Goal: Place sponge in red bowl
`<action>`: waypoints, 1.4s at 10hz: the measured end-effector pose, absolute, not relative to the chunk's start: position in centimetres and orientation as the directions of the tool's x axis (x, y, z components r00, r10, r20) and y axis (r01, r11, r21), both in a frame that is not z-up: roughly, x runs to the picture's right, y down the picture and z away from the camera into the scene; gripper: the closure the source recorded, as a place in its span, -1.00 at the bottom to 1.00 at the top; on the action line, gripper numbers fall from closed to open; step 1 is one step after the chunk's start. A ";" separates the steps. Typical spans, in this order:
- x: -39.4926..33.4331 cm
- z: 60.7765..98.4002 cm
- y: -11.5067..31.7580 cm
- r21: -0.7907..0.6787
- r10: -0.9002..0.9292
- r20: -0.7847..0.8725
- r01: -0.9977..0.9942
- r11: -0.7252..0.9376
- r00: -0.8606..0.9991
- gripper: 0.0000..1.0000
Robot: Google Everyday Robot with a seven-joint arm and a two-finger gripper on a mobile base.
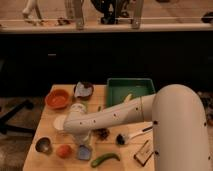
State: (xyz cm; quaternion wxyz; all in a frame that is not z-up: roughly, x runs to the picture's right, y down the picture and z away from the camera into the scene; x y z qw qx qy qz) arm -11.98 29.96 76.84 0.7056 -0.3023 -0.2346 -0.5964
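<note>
The red bowl sits at the table's back left and looks empty. A pale blue object, likely the sponge, lies near the front edge of the table. My white arm reaches in from the right across the table, and the gripper hangs from its left end, pointing down and gripping the sponge. The arm's wrist hides most of the gripper.
A green tray stands at the back right with a yellow item in it. A dark bowl is beside the red bowl. A metal bowl, an orange fruit, a green vegetable and a snack packet lie along the front.
</note>
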 end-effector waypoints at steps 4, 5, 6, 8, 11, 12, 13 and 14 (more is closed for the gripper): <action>-13.3 75.8 27.7 -0.128 -0.733 0.665 0.988 0.081 0.146 1.00; -13.6 75.5 27.0 -0.123 -0.741 0.657 0.990 0.074 0.137 1.00; -13.9 75.3 26.1 -0.113 -0.751 0.648 0.991 0.065 0.123 1.00; -14.2 75.0 24.7 -0.104 -0.764 0.636 0.993 0.055 0.109 1.00; -14.7 74.5 22.5 -0.095 -0.786 0.612 0.995 0.040 0.090 1.00; -14.9 74.4 22.0 -0.093 -0.791 0.606 0.995 0.034 0.084 1.00; -15.1 74.4 21.4 -0.091 -0.796 0.600 0.996 0.026 0.076 1.00; -15.3 74.4 20.9 -0.089 -0.800 0.595 0.996 0.021 0.070 1.00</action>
